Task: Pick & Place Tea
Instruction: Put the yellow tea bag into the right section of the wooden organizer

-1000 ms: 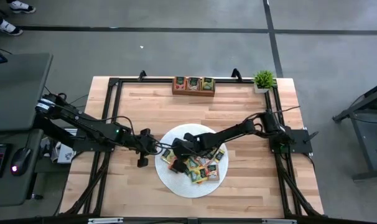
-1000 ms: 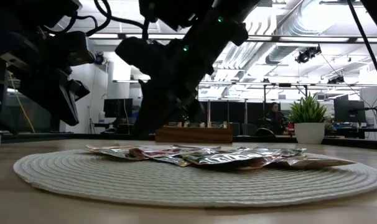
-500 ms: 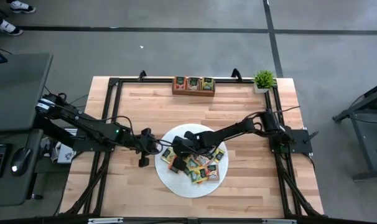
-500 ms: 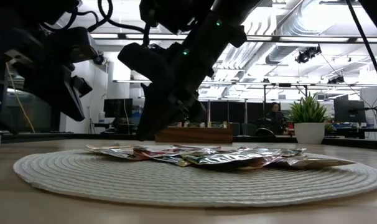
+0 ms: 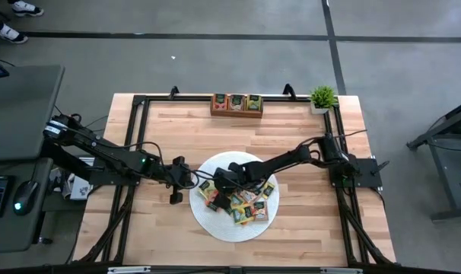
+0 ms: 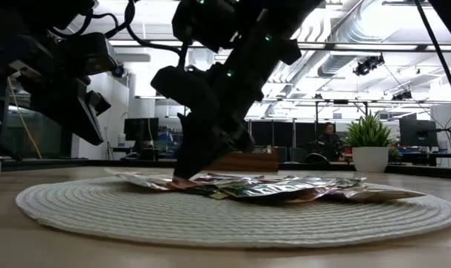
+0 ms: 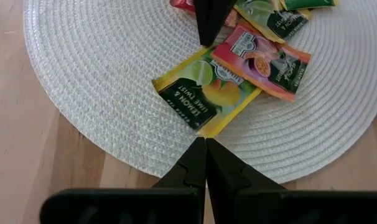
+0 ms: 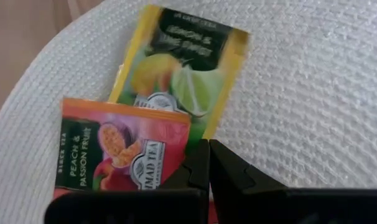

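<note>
A pale wooden table (image 5: 177,137) framed in black rails stands on a grey floor crossed by dark lines. At its middle lies a round white woven mat (image 5: 215,224), and the tea packets (image 5: 249,209) are heaped on the mat's middle and right part. A yellow lemon and lime packet (image 7: 204,93) lies flat with a red peach packet (image 7: 263,62) overlapping one of its corners.

The right gripper (image 5: 217,195) reaches in from the right and is down at the left edge of the pile, its fingers (image 8: 208,163) clenched together at the rim of the peach packet. Whether they pinch it, I cannot tell. The left gripper (image 5: 175,199) waits just left of the mat, above the wood, fingers also pressed together.

At the far edge sit a brown wooden tray (image 5: 236,104) with packets inside and a small potted plant (image 5: 322,97). Beyond is an open workshop with ceiling ducts, and a person (image 6: 329,141) sits far back.
</note>
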Available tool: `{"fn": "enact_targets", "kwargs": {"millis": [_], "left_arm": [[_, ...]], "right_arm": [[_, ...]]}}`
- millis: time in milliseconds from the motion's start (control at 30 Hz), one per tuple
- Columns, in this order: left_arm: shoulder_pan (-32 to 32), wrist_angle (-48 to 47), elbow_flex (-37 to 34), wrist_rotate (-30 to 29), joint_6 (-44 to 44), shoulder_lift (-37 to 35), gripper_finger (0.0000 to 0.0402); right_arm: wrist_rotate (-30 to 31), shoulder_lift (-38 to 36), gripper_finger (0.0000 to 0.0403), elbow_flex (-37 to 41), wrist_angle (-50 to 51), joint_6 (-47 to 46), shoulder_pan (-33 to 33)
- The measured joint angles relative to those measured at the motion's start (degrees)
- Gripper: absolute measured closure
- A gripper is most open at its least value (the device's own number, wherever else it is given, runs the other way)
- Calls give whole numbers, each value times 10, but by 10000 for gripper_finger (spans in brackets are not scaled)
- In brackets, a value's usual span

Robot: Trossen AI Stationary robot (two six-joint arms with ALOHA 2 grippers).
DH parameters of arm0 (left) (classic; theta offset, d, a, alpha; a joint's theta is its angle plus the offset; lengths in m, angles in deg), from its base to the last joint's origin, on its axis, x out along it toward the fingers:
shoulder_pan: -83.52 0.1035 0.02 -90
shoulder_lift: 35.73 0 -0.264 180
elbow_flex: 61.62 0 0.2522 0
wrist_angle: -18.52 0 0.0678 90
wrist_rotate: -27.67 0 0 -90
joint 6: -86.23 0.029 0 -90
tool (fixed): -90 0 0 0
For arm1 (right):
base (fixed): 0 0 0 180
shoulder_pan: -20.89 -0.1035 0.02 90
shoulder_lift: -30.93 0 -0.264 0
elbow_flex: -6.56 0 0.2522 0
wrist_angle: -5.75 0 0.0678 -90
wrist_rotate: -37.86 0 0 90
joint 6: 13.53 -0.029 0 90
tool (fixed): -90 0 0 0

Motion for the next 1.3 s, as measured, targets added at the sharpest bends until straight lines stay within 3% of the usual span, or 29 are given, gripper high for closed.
{"fn": "enact_targets", "kwargs": {"millis": [333, 600, 733, 1033, 1300], "left_arm": [[0, 0, 0, -10, -2, 0, 401], [1, 0, 0, -15, -79, 0, 397], [1, 0, 0, -5, -149, 0, 363], [19, -1, 0, 37, -235, 0, 239], [125, -1, 0, 120, -243, 0, 225]], "right_arm": [[3, 0, 403, 3, -4, -2, -3], [6, 0, 403, 3, -4, -2, -3], [10, 0, 403, 3, -3, -2, -3], [24, 0, 403, 3, -3, -2, -3], [36, 0, 403, 3, -3, -2, -3]]}}
